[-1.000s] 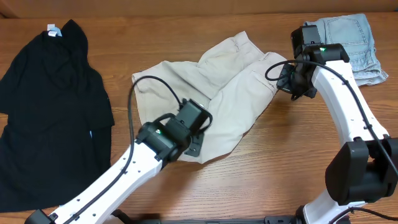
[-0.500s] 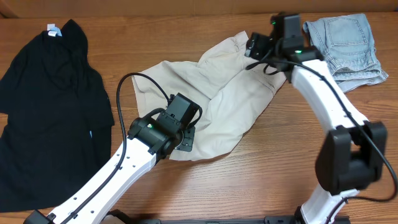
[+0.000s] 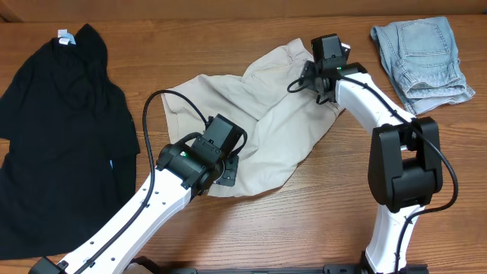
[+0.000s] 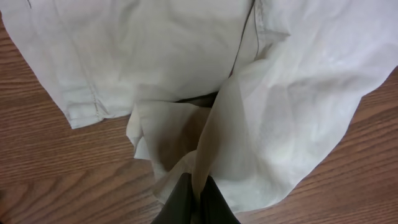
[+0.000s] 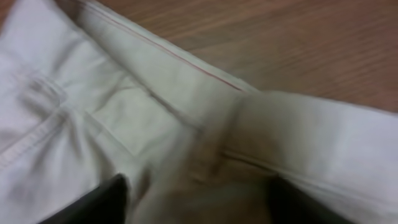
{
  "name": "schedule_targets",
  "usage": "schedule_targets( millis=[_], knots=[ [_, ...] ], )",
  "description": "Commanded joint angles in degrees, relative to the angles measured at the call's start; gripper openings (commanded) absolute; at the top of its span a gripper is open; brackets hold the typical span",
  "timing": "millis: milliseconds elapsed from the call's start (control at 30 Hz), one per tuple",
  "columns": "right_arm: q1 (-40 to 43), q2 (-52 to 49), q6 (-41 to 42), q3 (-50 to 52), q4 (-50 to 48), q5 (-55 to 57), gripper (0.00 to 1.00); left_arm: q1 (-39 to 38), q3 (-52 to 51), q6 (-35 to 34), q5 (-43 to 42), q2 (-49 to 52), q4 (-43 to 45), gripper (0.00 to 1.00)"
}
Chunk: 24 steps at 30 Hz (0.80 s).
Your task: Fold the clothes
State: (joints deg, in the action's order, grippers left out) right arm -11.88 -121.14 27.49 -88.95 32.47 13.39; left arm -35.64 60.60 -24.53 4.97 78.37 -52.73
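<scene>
Nearest me, the left arm reaches up from the front edge of the table (image 3: 342, 205) to the near hem of the shorts (image 3: 281, 122). From overhead its wrist body hides the jaws, so I go by the left wrist view. There the left gripper (image 4: 198, 186) is pinched tight on a thin fold of beige cloth, the two dark fingers pressed together with the fabric rising between them. The same view shows a stitched hem corner lying flat on the wood at left, and a looser, bunched layer spreading right, which the overhead flattens into one pale shape.

The shorts lie mid-table, rumpled and spread open, running from that pinched edge up towards the far right.

Further out, the right arm bends back over the far end of the shorts. The overhead shows only its dark head above the cloth. The right wrist view is blurred, but it shows the right gripper (image 5: 196, 186) spread wide — one finger in each lower corner, with a seamed band of the shorts between them and bare wood beyond. I cannot tell whether the fingers touch the cloth.

Farthest off, the denim shorts (image 3: 422, 53) sit crumpled at the back right corner, apart from the arm. The black top (image 3: 68, 137) lies spread along the left side — seen only from overhead.
</scene>
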Motion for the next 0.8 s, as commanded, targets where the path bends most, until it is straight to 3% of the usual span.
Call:
schedule_targets(
  millis=[0, 67, 100, 133, 767],
  knots=[
    [1.5, 0.5, 1.3, -1.8, 3.6, 1.9, 0.47, -0.4, -0.1, -0.8, -0.2, -1.1, 0.3, 0.04],
    [2.2, 1.0, 1.3, -2.4, 6.5, 1.6, 0.17, -0.4, -0.1, -0.8, 0.1, -1.1, 0.5, 0.04],
    [2.5, 1.2, 1.3, -2.6, 7.8, 1.5, 0.06, -0.4, -0.1, -0.8, 0.1, -1.1, 0.6, 0.04],
    [2.9, 1.6, 1.3, -2.7, 9.5, 0.8, 0.04, -0.4, -0.1, -0.8, 0.1, -1.1, 1.0, 0.04],
    [4.1, 6.7, 7.3, -2.7, 27.8, -3.4, 0.04, -0.4, -0.1, 2.7, 3.8, -1.1, 2.9, 0.04]
  ],
)
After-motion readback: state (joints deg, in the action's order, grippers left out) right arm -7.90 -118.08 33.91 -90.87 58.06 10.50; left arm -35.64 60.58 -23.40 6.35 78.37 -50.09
